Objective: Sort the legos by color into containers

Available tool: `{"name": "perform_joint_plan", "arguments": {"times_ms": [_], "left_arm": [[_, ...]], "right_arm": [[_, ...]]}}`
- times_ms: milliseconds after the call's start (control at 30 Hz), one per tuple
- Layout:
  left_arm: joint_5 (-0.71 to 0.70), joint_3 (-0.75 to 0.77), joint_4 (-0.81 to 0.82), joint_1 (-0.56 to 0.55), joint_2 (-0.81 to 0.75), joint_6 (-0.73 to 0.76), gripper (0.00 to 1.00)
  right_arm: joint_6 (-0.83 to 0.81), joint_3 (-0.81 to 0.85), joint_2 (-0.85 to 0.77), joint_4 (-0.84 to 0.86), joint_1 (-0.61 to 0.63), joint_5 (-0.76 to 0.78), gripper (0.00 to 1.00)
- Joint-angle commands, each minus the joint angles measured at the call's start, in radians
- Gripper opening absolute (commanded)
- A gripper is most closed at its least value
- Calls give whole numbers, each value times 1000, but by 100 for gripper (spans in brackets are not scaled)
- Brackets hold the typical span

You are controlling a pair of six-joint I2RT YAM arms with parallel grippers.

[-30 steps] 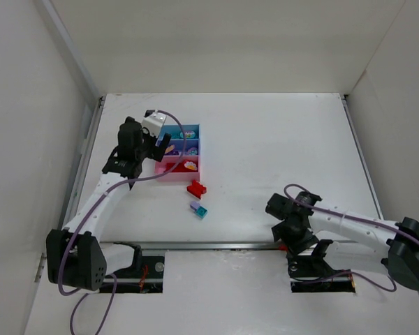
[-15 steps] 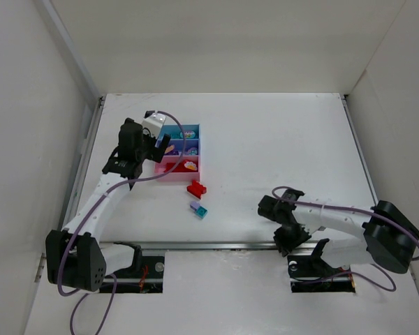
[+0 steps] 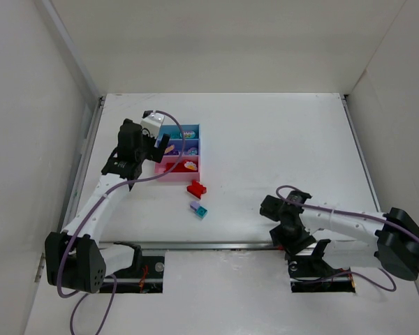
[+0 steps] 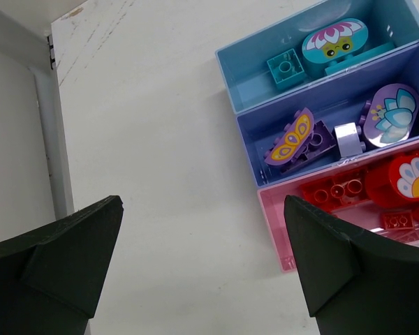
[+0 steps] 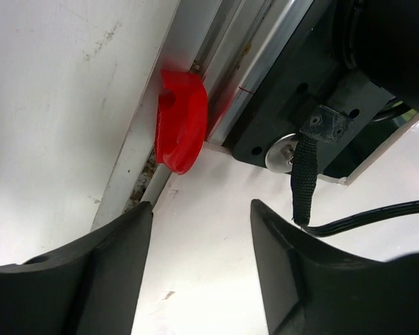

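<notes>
I see the containers (image 4: 237, 115) joined in a row. The light blue tray (image 4: 255, 84) holds a teal brick (image 4: 286, 70) and a flower-printed piece (image 4: 333, 43), the purple-blue tray (image 4: 265, 129) lilac pieces (image 4: 348, 138), and the pink tray (image 4: 272, 223) red bricks (image 4: 339, 190). My left gripper (image 4: 202, 209) hangs wide open and empty beside them. My right gripper (image 5: 199, 209), jaws parted and empty, faces a red arch piece (image 5: 181, 122) well apart from the containers.

This looks like a robot lab. A white worktop (image 3: 265, 139) sits inside plain white walls (image 3: 230, 42). The left arm (image 3: 101, 199) and right arm (image 3: 342, 222) are bolted on at 6 o'clock.
</notes>
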Motion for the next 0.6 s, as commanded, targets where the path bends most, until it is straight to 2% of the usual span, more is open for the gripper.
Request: {"name": "perform_joint_plan", "arguments": {"times_ms": [0,133,200,333,567], "left_arm": [[-7,35,13,-3,-31,-30,100],[-7,35,13,-3,-31,-41,100],[5,35,13,-3,-31,-41,100],[5,35,13,-3,-40,-50,100],[14,35,4,-3,-40,-50,100]], "right_arm": [[643,1,-5,-20,19,37,65],[617,1,-24,-20,28,68,76],[592,25,-38,-20,28,169,80],[592,56,-47,-29,28,237,80],[571,18,-27,29,28,231,78]]}}
